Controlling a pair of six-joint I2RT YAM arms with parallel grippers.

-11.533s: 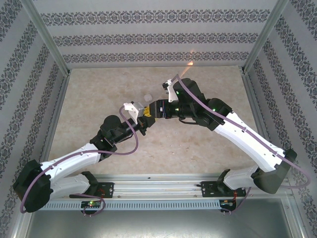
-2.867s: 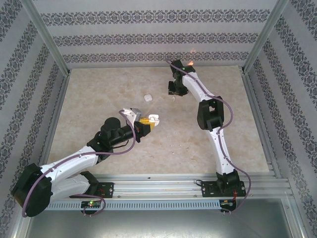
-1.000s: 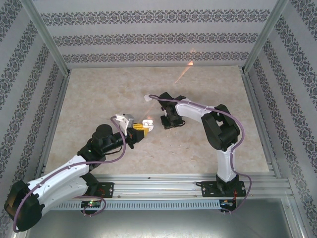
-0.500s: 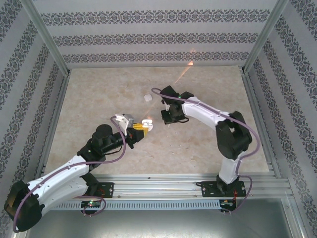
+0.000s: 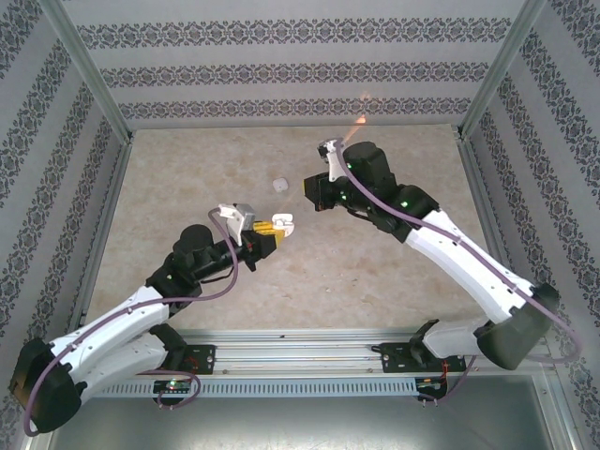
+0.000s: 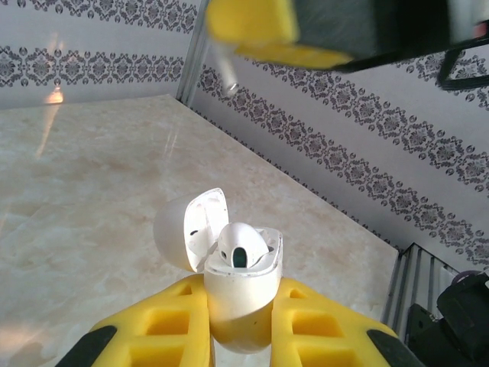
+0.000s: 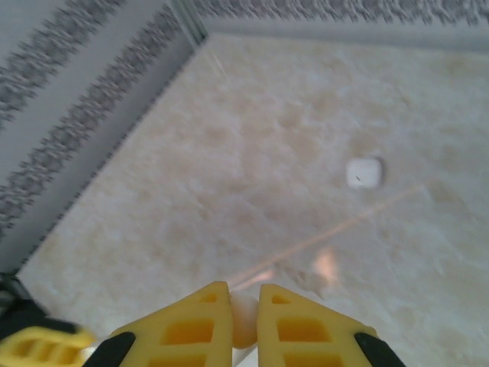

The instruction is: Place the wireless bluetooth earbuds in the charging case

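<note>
— Wireless bluetooth earbuds [image 6: 243,246], tiny white plastic pieces: location?
— Location of first earbud [image 6: 243,246]: seated in the open white charging case [image 6: 238,294], rounded top showing above the rim. Location of second earbud [image 7: 244,319]: pinched between the yellow fingers of the right gripper [image 7: 243,294], off the table. Finer shape too small to tell.

— State of left gripper [image 6: 241,306]?
— Closed on the charging case, one yellow finger against each side of the case body. Case upright, rounded hinged lid [image 6: 189,229] swung back to the left.

— State of right gripper?
— Fingers almost together, clamped on the second earbud, with only a narrow white strip visible between them.

— Relative position, overhead view?
— Left gripper and charging case raised above mid-table. Right gripper just beyond and to the right, near the case but apart from it. In the left wrist view, blurred yellow finger [image 6: 252,27] above the open case, not touching it.

— Farther out?
— Rounded-square white case [image 5: 278,185], closed, flat on the beige marble-pattern table [image 5: 187,178], beyond the left gripper and beside the right gripper, touching neither. Behind it, patterned wall panels [image 5: 300,70].
</note>
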